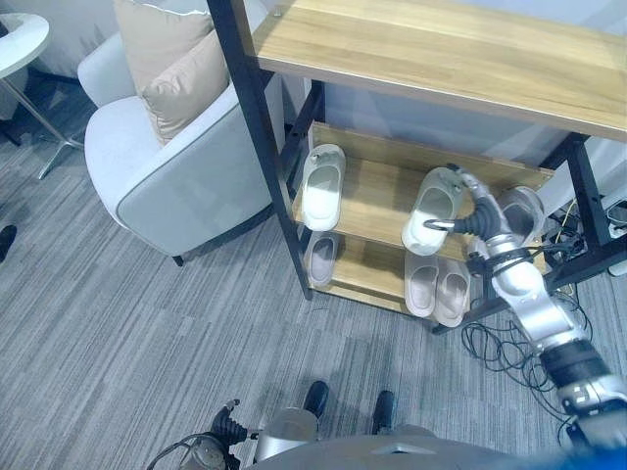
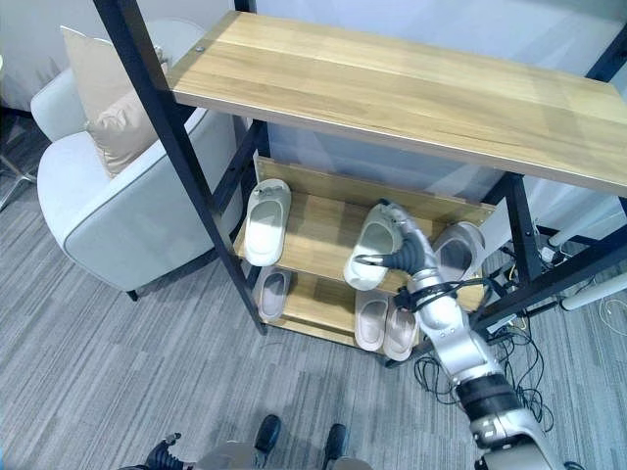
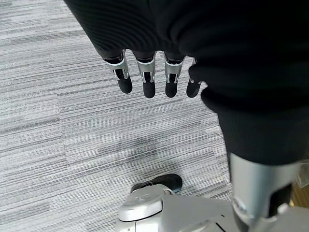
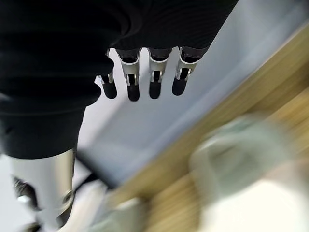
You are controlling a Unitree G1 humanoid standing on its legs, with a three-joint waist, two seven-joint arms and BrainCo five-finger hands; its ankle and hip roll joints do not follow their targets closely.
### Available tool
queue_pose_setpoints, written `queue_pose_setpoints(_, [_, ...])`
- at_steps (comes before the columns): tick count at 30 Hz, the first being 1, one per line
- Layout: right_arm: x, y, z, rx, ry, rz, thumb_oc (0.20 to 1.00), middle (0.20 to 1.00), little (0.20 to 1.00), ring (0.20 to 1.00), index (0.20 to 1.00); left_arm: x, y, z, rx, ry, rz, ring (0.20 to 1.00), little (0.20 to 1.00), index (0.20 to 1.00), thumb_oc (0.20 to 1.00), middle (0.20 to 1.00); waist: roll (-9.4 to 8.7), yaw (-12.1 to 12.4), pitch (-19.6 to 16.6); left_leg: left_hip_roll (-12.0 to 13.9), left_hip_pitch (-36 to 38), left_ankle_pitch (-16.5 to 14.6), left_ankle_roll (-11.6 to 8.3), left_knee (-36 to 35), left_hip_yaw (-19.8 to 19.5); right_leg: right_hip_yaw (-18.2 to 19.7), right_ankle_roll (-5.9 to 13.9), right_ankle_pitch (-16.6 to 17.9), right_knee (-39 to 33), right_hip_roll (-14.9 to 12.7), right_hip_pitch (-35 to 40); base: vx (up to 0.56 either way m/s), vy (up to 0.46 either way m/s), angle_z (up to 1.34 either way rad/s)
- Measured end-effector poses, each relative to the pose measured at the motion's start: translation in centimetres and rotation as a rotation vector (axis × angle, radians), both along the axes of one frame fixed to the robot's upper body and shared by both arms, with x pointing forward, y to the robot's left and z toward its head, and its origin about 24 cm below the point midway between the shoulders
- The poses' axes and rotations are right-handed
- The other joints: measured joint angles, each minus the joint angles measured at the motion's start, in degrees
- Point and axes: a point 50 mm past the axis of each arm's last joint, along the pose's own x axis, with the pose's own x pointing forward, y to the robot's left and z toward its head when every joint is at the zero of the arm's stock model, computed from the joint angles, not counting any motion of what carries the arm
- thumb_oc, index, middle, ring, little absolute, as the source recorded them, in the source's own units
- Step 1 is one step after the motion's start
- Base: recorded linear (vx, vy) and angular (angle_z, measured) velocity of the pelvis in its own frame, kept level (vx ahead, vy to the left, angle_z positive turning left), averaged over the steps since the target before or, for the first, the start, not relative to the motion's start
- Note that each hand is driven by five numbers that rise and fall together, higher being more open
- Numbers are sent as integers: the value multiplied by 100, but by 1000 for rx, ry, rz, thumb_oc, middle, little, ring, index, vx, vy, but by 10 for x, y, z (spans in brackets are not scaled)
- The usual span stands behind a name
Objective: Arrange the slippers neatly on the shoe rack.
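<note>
**Slipper going onto middle shelf**

Pale slipper [image 2: 375, 253] on middle shelf [image 2: 318, 233] of shoe rack [image 1: 257, 117], long axis front-to-back, overhanging front edge. Prob. light, soft foam; take by strap/rim. Right hand [image 2: 400, 251] at it, fingers straight, not clasping. Left hand [image 3: 145, 79] relaxed, over floor.

A lounge: armchair [image 1: 176, 166], cushions [image 1: 181, 83], grey carpet [image 1: 118, 343], shoe rack [image 1: 392, 206].
</note>
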Motion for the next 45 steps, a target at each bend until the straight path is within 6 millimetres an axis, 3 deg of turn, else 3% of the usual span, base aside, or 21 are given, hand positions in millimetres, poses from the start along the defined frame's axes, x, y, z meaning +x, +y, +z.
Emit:
queue_pose_setpoints(3, [0, -6, 3, -84, -38, -58, 1000, 1000, 1000, 1000, 1000, -1, -1, 0, -5, -6, -4, 1000, 1000, 1000, 1000, 1000, 24, 12, 20, 3, -85, 35, 3, 1, -8, -1, -2, 17, -3, 8, -92, -26, 7, 0])
queue_pose_setpoints(5, [14, -18, 6, -103, -35, -153, 1000, 1000, 1000, 1000, 1000, 9, -3, 2, 3, -31, -35, 1000, 1000, 1000, 1000, 1000, 56, 11, 94, -7, -255, 65, -11, 31, -16, -9, -4, 56, -5, 1, -240, -40, 17, 4])
queue_pose_setpoints(9, [24, -19, 10, -112, -34, -179, 1000, 1000, 1000, 1000, 1000, 14, -6, 3, 0, -55, -45, 1000, 1000, 1000, 1000, 1000, 133, 146, 249, 0, -464, 135, -50, 33, -64, -67, -20, 105, -3, 10, -428, -43, 25, 7])
queue_pose_setpoints(12, [39, -22, 29, -132, -59, -197, 1000, 1000, 1000, 1000, 1000, 30, -11, 6, -11, -98, -69, 1000, 1000, 1000, 1000, 1000, 227, 172, 539, -12, -687, 224, -73, 44, -184, -172, -21, 155, 18, 5, -593, -36, 30, 17])
queue_pose_setpoints(16, [41, -23, 35, -141, -77, -215, 1000, 1000, 1000, 1000, 1000, 41, -15, 9, -17, -137, -62, 1000, 1000, 1000, 1000, 1000, 276, 265, 668, -36, -841, 258, -77, 44, -285, -290, -24, 159, 21, -17, -716, -12, 24, 13])
queue_pose_setpoints(21, [56, -38, 68, -144, -140, -300, 1000, 1000, 1000, 1000, 1000, 67, -19, 17, -23, -207, -72, 1000, 1000, 1000, 1000, 1000, 270, 289, 864, -63, -1063, 314, -92, 46, -334, -342, -20, 192, 20, -43, -905, -7, 24, 7])
queue_pose_setpoints(25, [53, -46, 70, -89, -160, -345, 1000, 1000, 1000, 1000, 1000, 76, -22, 20, -30, -249, -76, 1000, 1000, 1000, 1000, 1000, 248, 259, 880, -78, -1154, 338, -92, 45, -443, -445, -17, 189, 20, -50, -957, 11, 7, 12])
queue_pose_setpoints(26, [53, -46, 69, -82, -157, -346, 395, 395, 395, 395, 395, 75, -22, 20, -29, -251, -64, 1000, 1000, 1000, 1000, 1000, 217, 264, 897, -76, -1165, 341, -98, 45, -460, -458, -16, 188, 20, -46, -960, 9, 0, 7])
queue_pose_setpoints(27, [53, -44, 68, -79, -153, -336, 200, 200, 200, 200, 200, 75, -21, 21, -30, -252, -54, 1000, 1000, 1000, 1000, 1000, 184, 261, 915, -75, -1166, 347, -106, 45, -460, -460, -15, 188, 20, -46, -960, 11, 1, 4])
queue_pose_setpoints(34, [57, -36, 72, -66, -162, -319, 200, 200, 200, 200, 200, 76, -20, 21, -34, -259, -43, 1000, 1000, 1000, 1000, 1000, 141, 283, 925, -84, -1179, 374, -115, 47, -493, -506, -19, 197, 21, -52, -950, 8, 4, 3])
queue_pose_setpoints(39, [59, -1, 76, -44, -242, -239, 200, 200, 200, 200, 200, 78, -23, 22, -32, -275, -38, 1000, 1000, 1000, 1000, 1000, 143, 293, 923, -107, -1203, 384, -114, 72, -540, -552, -19, 197, 21, -68, -943, -1, 6, 5])
queue_pose_setpoints(45, [55, 11, 89, -105, -339, -215, 200, 200, 200, 200, 200, 81, -25, 23, -40, -290, -43, 1000, 1000, 1000, 1000, 1000, 144, 371, 921, -123, -1263, 389, -121, 132, -627, -632, -23, 199, 22, -69, -939, -2, 5, 6])
